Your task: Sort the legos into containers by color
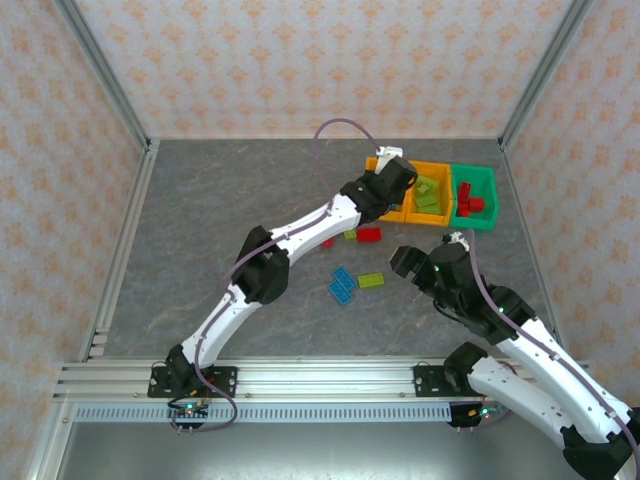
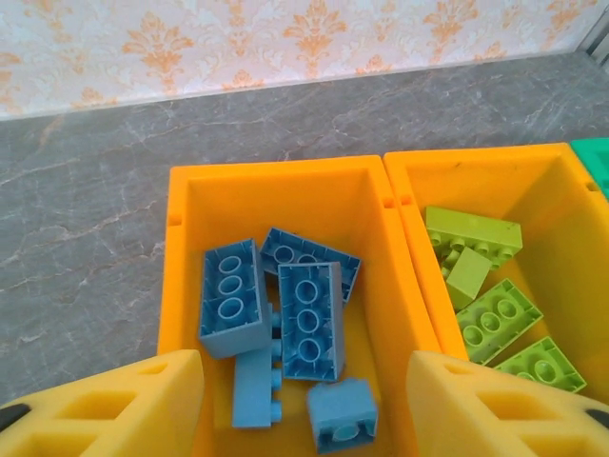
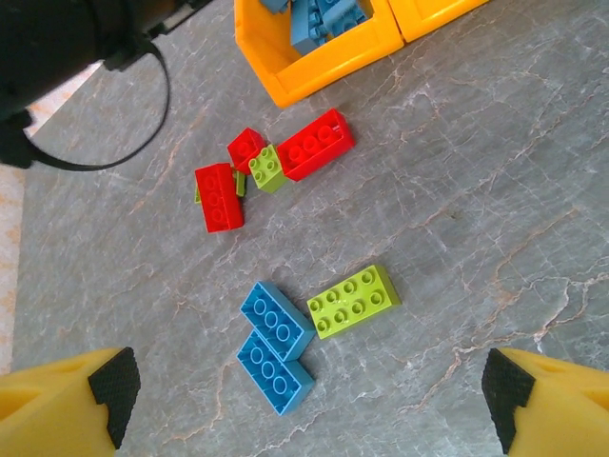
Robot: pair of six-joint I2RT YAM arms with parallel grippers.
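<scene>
Smooth glossy plastic on the orange bins (image 2: pixel 285 186), blue bricks (image 2: pixel 309 319) inside a touch duller. Matt marbled grey table (image 1: pixel 220 200); brushed metal rails (image 1: pixel 300 378) at six o'clock.

Left arm (image 1: pixel 290 235) stretched forward, left tool (image 2: pixel 304 405) parted and empty, right arm (image 1: pixel 500 320) folded, right tool (image 3: pixel 309 395) spread wide

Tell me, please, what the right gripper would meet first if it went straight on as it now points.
Most likely the two blue bricks on the table below the open right gripper, or the lime green brick beside them; depth is unclear.
</scene>
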